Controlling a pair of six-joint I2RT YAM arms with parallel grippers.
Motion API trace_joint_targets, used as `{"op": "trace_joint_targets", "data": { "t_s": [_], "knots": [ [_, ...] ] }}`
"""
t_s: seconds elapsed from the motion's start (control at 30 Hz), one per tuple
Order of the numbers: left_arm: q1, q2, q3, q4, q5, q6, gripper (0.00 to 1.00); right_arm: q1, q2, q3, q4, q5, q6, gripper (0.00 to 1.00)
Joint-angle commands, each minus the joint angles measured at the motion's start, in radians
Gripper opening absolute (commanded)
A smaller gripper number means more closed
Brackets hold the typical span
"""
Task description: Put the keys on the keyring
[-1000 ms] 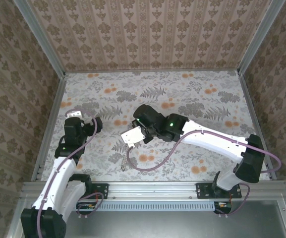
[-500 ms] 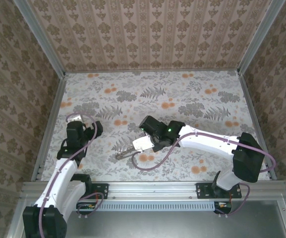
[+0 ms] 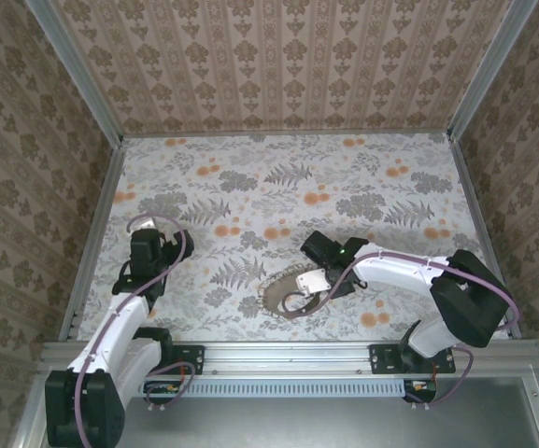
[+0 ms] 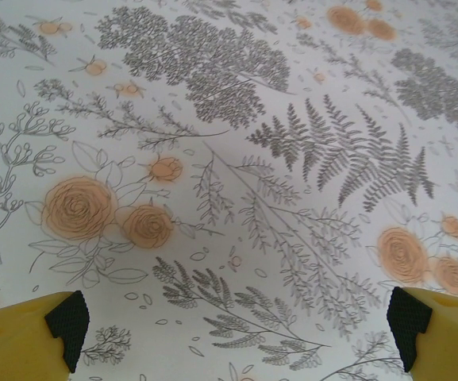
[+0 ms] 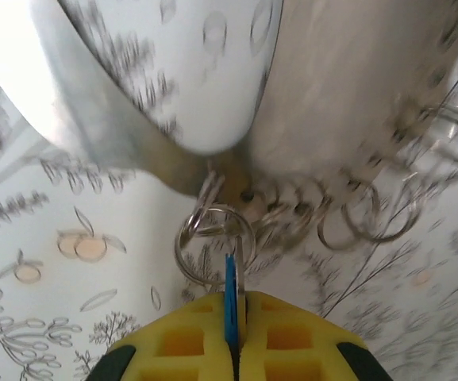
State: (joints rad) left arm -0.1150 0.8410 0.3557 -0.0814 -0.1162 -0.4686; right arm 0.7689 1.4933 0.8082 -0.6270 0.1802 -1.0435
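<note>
Lowering step: the right gripper is clamped on the key, held at a split ring on the keyring. The left gripper stands wide open at left. The right one should probably let go of the key next.

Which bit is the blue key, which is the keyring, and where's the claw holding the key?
the key [image 5: 230,290], right wrist view, its blue head's edge.
the keyring [image 5: 348,103], right wrist view, its grey-brown band.
right gripper [image 3: 304,287], top view, between its fingertips.

No legible text, numbers; right wrist view blurry, may hide some.
</note>
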Motion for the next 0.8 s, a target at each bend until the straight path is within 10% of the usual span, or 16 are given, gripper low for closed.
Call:
{"op": "trace_joint_targets", "data": {
  "t_s": [0.0, 0.33, 0.57, 0.63, 0.77],
  "knots": [
    [0.009, 0.010, -0.012, 0.029, -0.052, -0.017, 1.00, -0.048, -0.002, -0.006, 0.041, 0.020, -0.005, 0.11],
    [0.009, -0.016, 0.013, 0.043, -0.047, 0.023, 1.00, -0.166, -0.075, 0.015, 0.010, 0.021, 0.021, 0.31],
    [-0.013, -0.016, 0.115, 0.065, 0.058, 0.307, 1.00, -0.255, -0.322, 0.040, 0.147, -0.174, 0.183, 0.41],
    [-0.028, -0.016, 0.146, 0.056, 0.079, 0.338, 1.00, -0.299, -0.422, 0.042, 0.224, -0.257, 0.272, 0.99],
    [-0.063, -0.016, 0.229, -0.001, 0.169, 0.411, 1.00, -0.430, -0.611, -0.004, 0.513, -0.383, 0.557, 1.00]
  ]
}}
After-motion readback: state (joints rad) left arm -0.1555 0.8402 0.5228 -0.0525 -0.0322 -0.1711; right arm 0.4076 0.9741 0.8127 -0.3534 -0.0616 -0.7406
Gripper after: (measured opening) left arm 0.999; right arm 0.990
